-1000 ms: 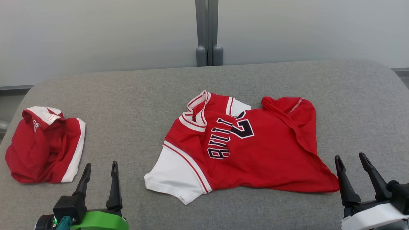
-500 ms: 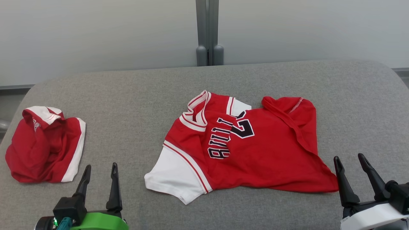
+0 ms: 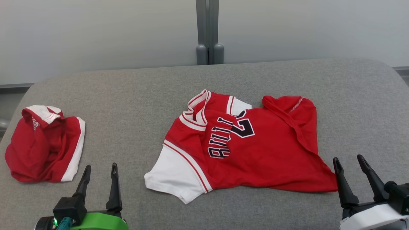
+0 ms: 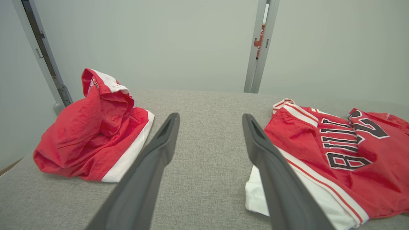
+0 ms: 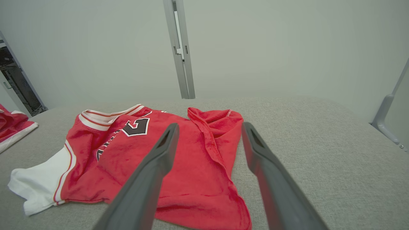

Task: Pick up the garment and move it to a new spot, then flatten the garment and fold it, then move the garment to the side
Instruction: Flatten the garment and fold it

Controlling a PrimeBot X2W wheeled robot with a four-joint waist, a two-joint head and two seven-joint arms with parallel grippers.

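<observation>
From the head camera there are two pieces of red clothing on the grey table (image 3: 127, 105), and two hands. A red shirt (image 3: 255, 150) with white sleeves and black lettering lies near the middle of the table. It is spread out but creased, with its right part folded over. A crumpled red and white bundle (image 3: 44, 147) sits well apart from it, by the table's left edge. The left hand (image 3: 101, 166) is at the lower left, its two fingers spread wide. It is between the bundle and the shirt's white sleeve and touches neither. The right hand (image 3: 348, 158) is at the lower right, also spread wide. Its inner finger is just beside the shirt's lower right corner, but I cannot tell if they touch. A grey post (image 3: 207, 32) stands behind the table.

From the left wrist, the left hand (image 4: 211, 116) is wide open with bare table (image 4: 207, 179) between its fingers. The bundle (image 4: 89, 137) is to one side and the shirt (image 4: 367, 179) to the other.

From the right wrist, the right hand (image 5: 210, 125) is wide open and grips nothing. The shirt (image 5: 198, 179) shows between its fingers, with the shirt's corner low between them. An edge of the bundle (image 5: 11, 126) shows at the far left.
</observation>
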